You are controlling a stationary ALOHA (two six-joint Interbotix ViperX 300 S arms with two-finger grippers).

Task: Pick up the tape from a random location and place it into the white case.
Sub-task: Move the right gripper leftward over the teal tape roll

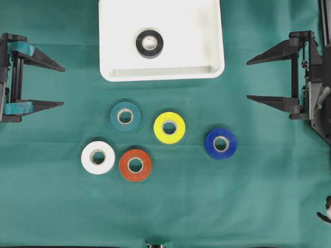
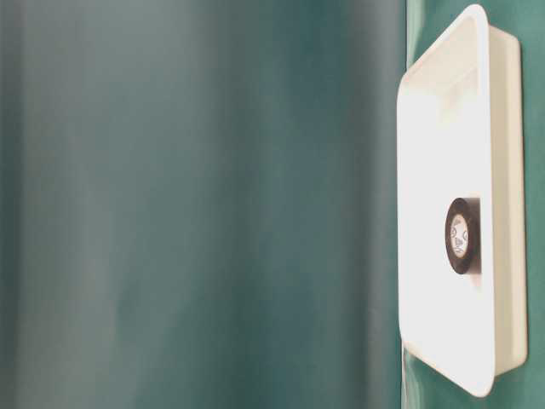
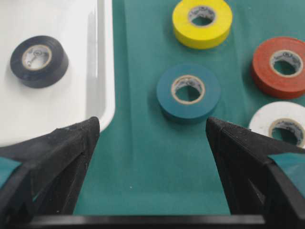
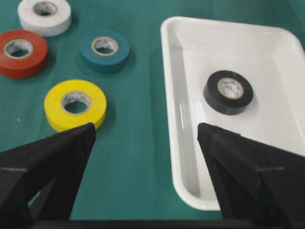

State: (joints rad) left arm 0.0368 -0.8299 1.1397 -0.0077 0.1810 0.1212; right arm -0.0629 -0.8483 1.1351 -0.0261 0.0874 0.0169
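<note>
**Both grippers wide and empty; black tape lies in the white case**

The left gripper [image 1: 63,86] stands at the left edge of the table with its jaws spread wide and nothing between them. The right gripper [image 1: 247,79] stands at the right edge, jaws equally wide and empty. Both point toward the middle of the table and are well apart from every roll.

From the left wrist view, the teal tape [image 3: 188,92] lies on the cloth between the spread fingers, farther out, with the rim of the white case [image 3: 106,71] near the left finger.

The white case sits at the far edge of the green cloth [image 1: 258,206], about midway between the two grippers. The black tape [image 1: 149,44] lies flat inside it, near its centre, clear of the walls.

On the cloth in front of the case lie five more rolls, all flat: the teal tape, the yellow tape [image 1: 169,127] beside it, the blue tape [image 1: 221,143] toward the right, and the white tape [image 1: 98,157] touching or just beside the orange-red tape [image 1: 135,165].
</note>
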